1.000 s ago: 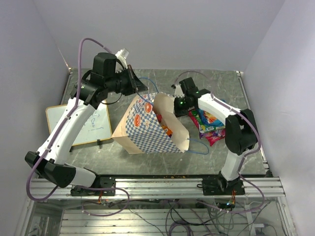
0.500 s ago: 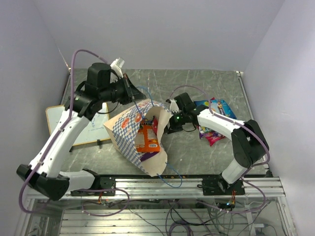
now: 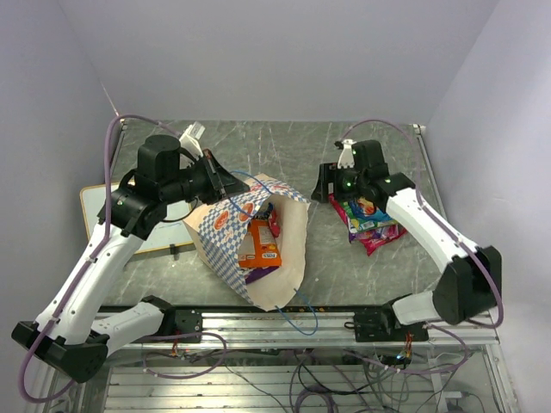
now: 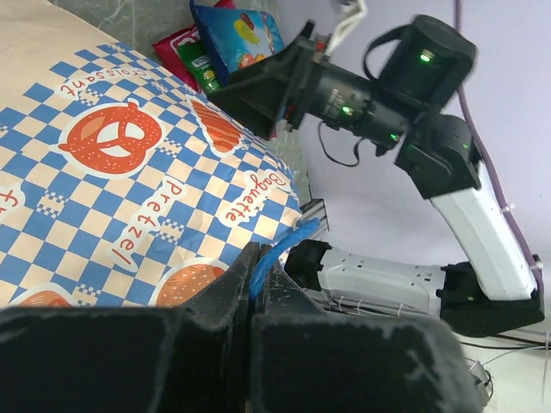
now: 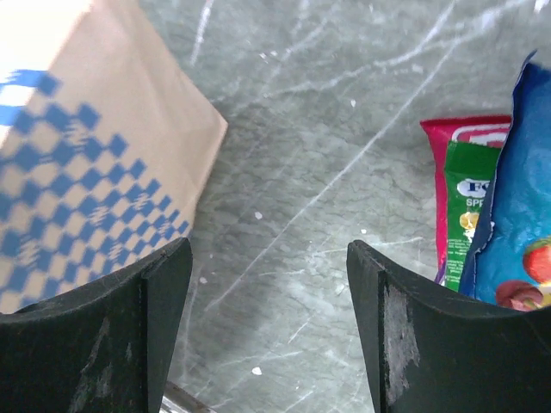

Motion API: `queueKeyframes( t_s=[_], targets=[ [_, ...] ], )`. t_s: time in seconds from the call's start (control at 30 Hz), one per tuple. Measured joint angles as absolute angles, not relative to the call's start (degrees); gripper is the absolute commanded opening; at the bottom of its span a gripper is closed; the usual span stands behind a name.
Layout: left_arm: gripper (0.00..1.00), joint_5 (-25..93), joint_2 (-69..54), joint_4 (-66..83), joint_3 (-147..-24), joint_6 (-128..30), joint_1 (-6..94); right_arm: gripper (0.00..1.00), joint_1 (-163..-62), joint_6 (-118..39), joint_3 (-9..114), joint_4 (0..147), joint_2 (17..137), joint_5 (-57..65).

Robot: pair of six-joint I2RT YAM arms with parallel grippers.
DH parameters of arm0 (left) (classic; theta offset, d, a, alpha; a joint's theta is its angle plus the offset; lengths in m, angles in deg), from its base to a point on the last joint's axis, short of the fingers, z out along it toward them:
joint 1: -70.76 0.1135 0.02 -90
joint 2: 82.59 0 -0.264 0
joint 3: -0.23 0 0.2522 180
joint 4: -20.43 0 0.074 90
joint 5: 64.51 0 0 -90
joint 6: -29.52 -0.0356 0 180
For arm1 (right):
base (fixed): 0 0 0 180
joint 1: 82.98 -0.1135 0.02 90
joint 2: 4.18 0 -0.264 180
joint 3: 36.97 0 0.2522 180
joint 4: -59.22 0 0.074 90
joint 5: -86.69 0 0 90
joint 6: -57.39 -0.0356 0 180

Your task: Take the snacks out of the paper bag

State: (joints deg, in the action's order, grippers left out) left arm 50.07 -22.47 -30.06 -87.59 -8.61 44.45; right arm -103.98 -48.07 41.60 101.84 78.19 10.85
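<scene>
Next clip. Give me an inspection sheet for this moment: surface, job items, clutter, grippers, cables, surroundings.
Surface: grey marbled table, few pale specks.
Job's things: paper bag tipped, mouth toward near edge, orange packet and others inside; packet pile beside right arm.
Clutter: white board, table's left side.
Grippers: left gripper shut on blue handle; right gripper open, empty.
Cables: purple cables along both arms; loose wires under rail.
Surroundings: plain walls.
</scene>
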Motion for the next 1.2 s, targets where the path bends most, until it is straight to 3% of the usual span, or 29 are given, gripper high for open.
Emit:
queueKeyframes(
  t_s=[0.47, 0.73, 0.93, 1.2],
  targets=[
    [0.07, 49.3, -23.5, -33.9, -87.6, -7.2, 44.5, 0.73, -111.4, -39.9, 39.5, 99.0, 55.4, 11.5],
    [0.07, 46.8, -25.5, -35.5, -88.1, -6.6, 44.5, 0.70, -116.6, -35.1, 37.0, 96.2, 42.9, 28.9],
    [0.07, 46.7, -24.5, -36.3, -89.1, -6.7, 44.5, 0.63, -119.3, -30.7, 34.5, 93.6, 40.7, 36.2],
    [0.07, 46.7, -25.4, -36.9, -89.1, -6.2, 44.5, 0.63, -133.9, -28.5, 27.1, 89.4, 46.2, 29.1]
  ],
)
